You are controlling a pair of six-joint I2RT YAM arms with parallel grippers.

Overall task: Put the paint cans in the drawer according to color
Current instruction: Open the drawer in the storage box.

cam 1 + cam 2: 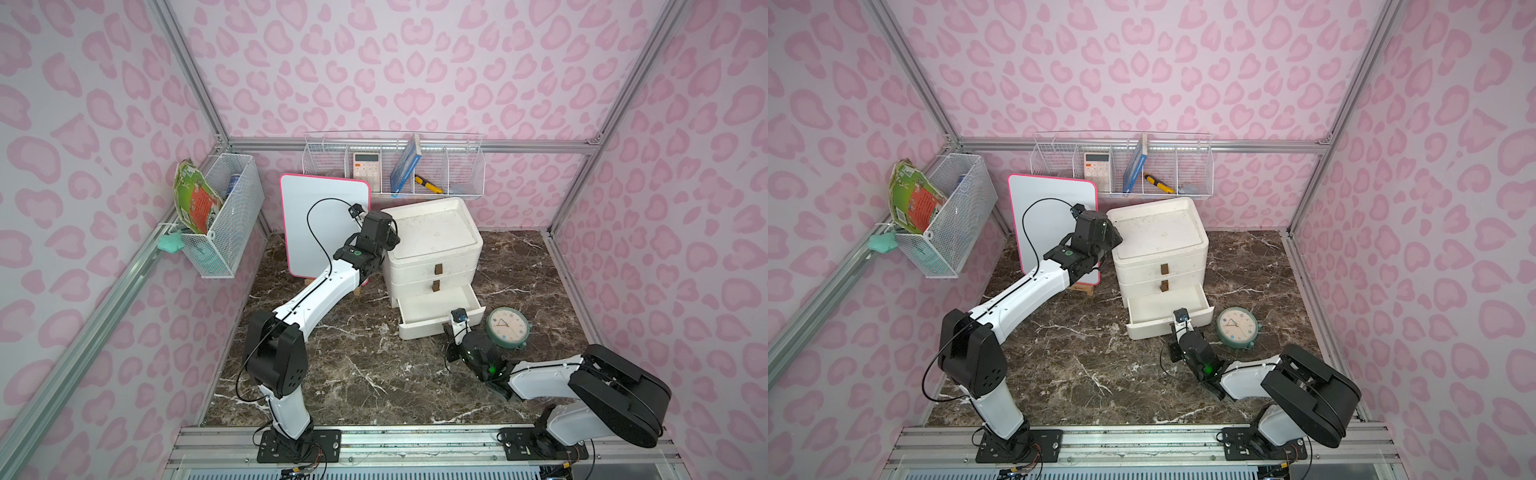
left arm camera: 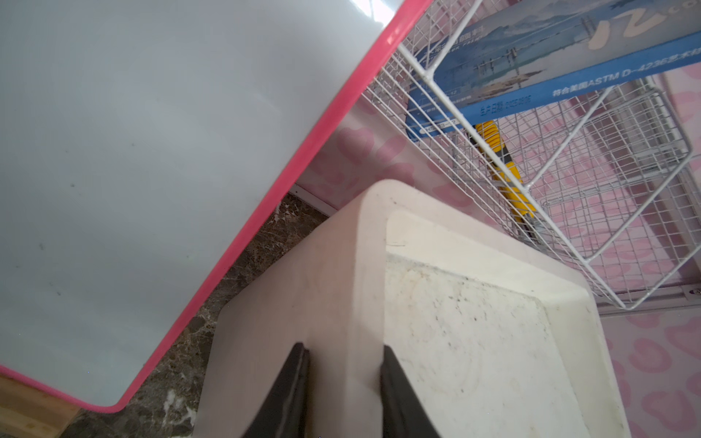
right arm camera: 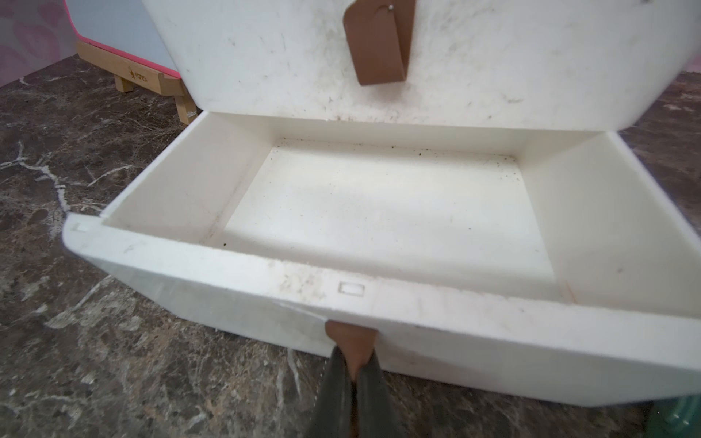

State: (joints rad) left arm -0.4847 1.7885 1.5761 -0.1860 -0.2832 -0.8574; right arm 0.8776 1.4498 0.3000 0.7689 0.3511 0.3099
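Observation:
No paint cans show in any view. A white three-drawer chest (image 1: 432,232) stands at the back of the marble table. Its bottom drawer (image 1: 424,330) is pulled out, and the right wrist view shows the drawer (image 3: 227,265) with nothing inside. My right gripper (image 3: 352,352) is shut on the brown handle tab (image 3: 351,335) of that drawer, low in front of it (image 1: 449,328). The two upper drawers are closed. My left gripper (image 2: 343,347) straddles the chest's raised top rim (image 2: 341,288) at its left edge (image 1: 392,240), clamped on it.
A green-rimmed clock (image 1: 507,328) lies just right of the open drawer, close to my right wrist. A pink-edged whiteboard (image 1: 324,216) leans on a wooden stand left of the chest. A wire rack (image 1: 465,174) on the back wall holds a calculator, a blue box and a yellow cutter. A mesh basket (image 1: 232,224) hangs on the left wall.

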